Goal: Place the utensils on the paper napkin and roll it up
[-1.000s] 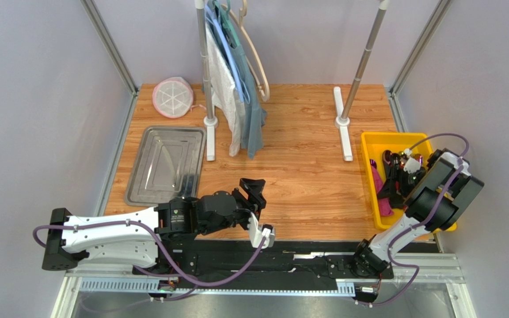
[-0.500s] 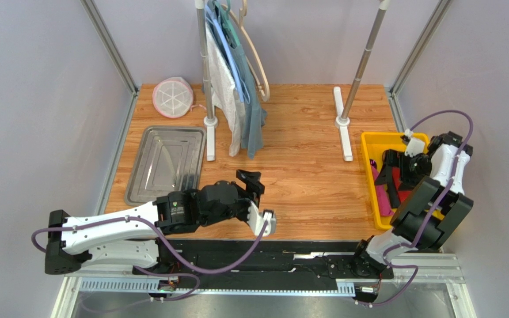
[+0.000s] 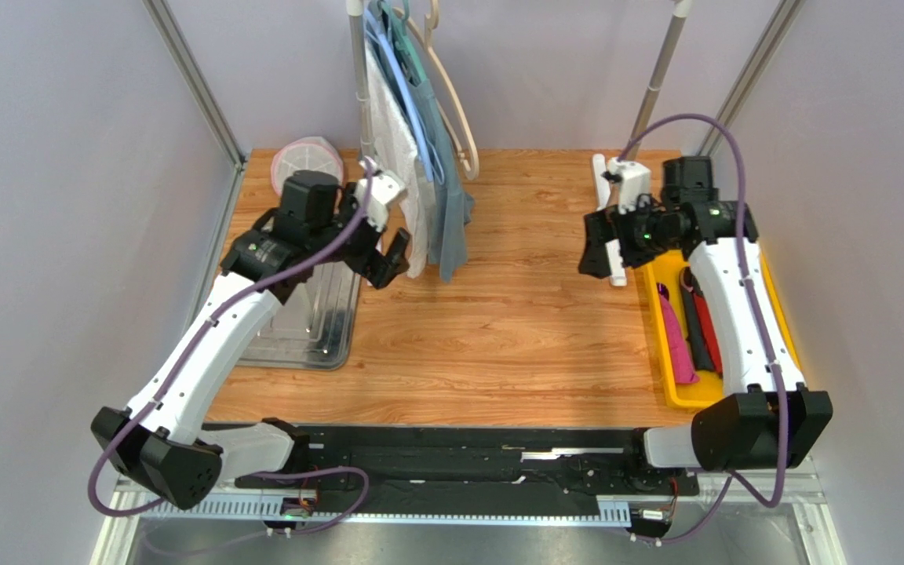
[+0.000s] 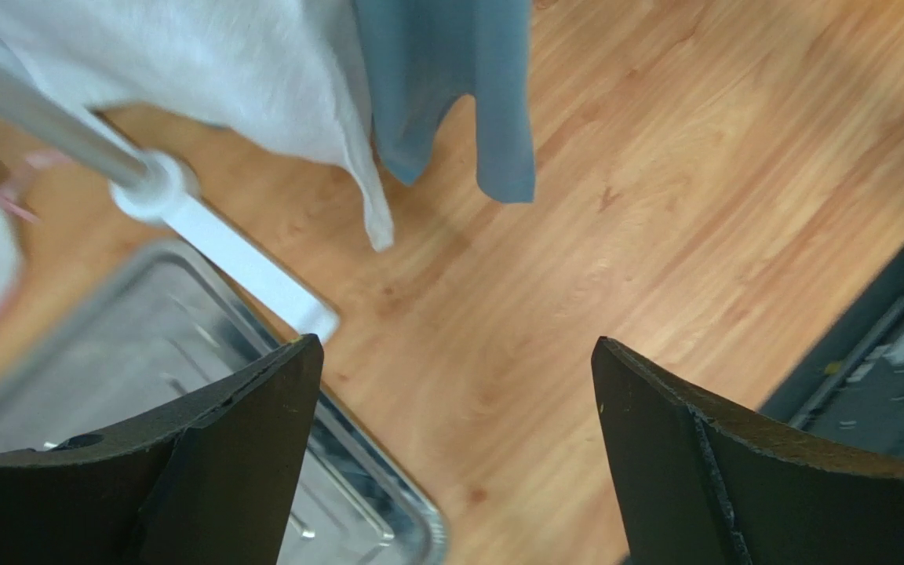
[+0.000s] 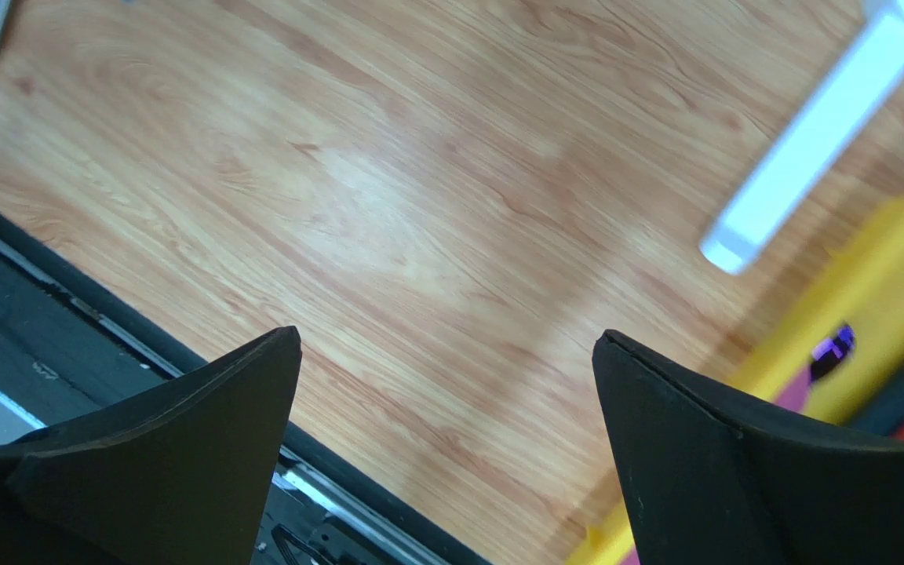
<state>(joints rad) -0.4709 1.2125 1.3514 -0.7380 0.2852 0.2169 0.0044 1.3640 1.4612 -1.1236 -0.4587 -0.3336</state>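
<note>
Right end effector (image 5: 447, 334) spread wide, empty, over bare wooden surface (image 5: 421, 200). A white rack foot (image 5: 805, 135) sits just beside it and the yellow bin (image 5: 881, 294) beyond holds the dark-purple utensils (image 3: 693, 308) and pink paper napkin (image 3: 674, 347). Left end effector (image 4: 454, 344) spread too, empty, near hanging garments (image 4: 457, 82) and a steel tray (image 4: 103, 353). A careless swing could clip that foot or snag cloth; no readable writing.

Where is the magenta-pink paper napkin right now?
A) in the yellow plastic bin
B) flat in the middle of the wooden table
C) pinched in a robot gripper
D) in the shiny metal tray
A: the magenta-pink paper napkin lies inside the yellow plastic bin, beside the right arm.
</note>
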